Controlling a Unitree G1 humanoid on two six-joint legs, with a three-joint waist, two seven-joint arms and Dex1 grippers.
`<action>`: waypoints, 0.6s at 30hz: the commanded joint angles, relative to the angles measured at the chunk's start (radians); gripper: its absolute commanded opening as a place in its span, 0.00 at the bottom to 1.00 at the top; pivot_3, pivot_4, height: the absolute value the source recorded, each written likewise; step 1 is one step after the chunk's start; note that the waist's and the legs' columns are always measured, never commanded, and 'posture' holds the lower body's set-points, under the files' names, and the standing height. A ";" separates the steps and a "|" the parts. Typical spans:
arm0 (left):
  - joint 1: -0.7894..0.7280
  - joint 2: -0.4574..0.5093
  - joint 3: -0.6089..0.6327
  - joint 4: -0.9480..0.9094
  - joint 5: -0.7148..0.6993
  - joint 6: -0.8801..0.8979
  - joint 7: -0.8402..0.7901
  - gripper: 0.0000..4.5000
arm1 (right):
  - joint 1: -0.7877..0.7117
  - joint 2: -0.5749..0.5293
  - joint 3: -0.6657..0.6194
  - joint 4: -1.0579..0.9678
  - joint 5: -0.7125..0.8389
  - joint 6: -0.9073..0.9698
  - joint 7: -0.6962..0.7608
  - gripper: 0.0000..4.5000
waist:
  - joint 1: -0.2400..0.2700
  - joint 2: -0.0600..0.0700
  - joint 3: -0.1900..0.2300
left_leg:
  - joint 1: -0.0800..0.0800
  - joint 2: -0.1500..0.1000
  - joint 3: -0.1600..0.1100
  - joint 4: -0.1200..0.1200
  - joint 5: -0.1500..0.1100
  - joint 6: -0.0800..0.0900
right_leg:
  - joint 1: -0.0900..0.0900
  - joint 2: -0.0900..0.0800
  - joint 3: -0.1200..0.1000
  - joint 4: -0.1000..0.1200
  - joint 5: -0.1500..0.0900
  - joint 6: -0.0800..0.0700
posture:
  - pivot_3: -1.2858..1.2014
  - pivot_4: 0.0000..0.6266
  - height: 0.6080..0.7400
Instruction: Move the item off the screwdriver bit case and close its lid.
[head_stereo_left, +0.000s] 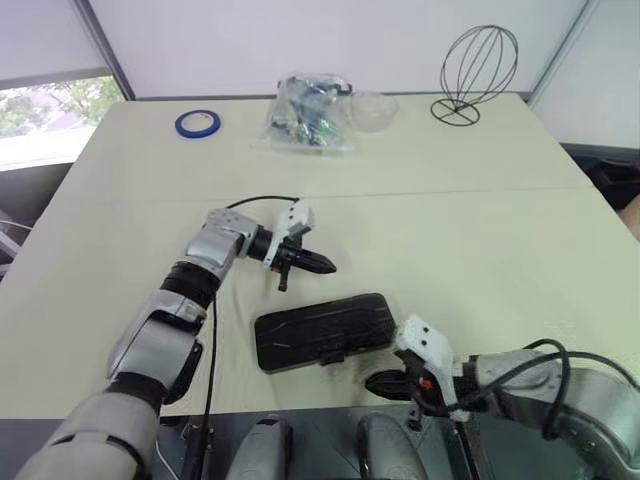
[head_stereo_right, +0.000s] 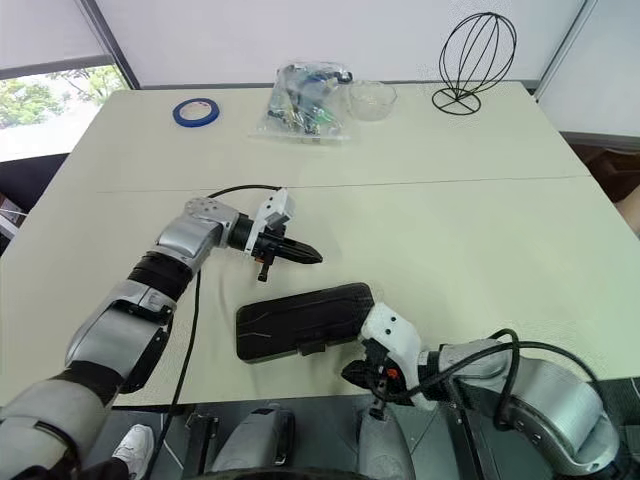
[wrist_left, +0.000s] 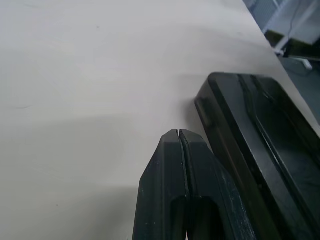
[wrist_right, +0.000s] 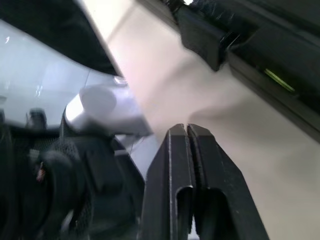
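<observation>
Dark, flat rectangular screwdriver bit case with rounded corners: lies on the pale beige table near its front edge, at about 6 o'clock of the tabletop; its smoky-brown lid is down over the tray, a small black latch tab on the long edge facing the robot. Nothing rests on the case. Left gripper: black fingers pressed together, empty, hovering just at 11 o'clock of the case, apart from it. Right gripper: fingers likewise pressed together, empty, at the table's front edge, at 5 o'clock of the case. Far side: blue tape roll at 11 o'clock; clear plastic bag of small parts and clear glass bowl at 12; black wire oval stand at 1.
</observation>
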 joint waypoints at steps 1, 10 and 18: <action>-0.003 -0.001 -0.009 -0.005 0.034 -0.064 -0.036 0.00 | -0.017 0.083 0.003 -0.007 0.029 0.053 -0.079 0.01 | 0.000 -0.001 0.000 | 0.000 0.000 0.000 0.000 0.000 0.000 | 0.000 0.000 0.000 0.000 0.000 0.000 | 0.52 0.24 1.00; 0.095 0.013 -0.004 -0.138 0.041 -0.034 -0.048 0.00 | -0.070 0.247 0.000 0.051 0.035 0.149 -0.200 0.01 | -0.002 0.000 0.000 | 0.000 0.000 -0.001 0.000 0.000 0.000 | -0.001 0.000 0.000 0.001 0.000 0.000 | 0.52 0.24 1.00; 0.161 0.025 -0.003 -0.249 0.034 0.019 -0.025 0.00 | -0.103 0.295 0.000 0.060 0.020 0.192 -0.253 0.01 | -0.003 0.000 0.000 | 0.000 0.000 -0.001 0.000 0.000 0.000 | -0.001 0.000 0.000 0.001 0.000 0.000 | 0.52 0.24 1.00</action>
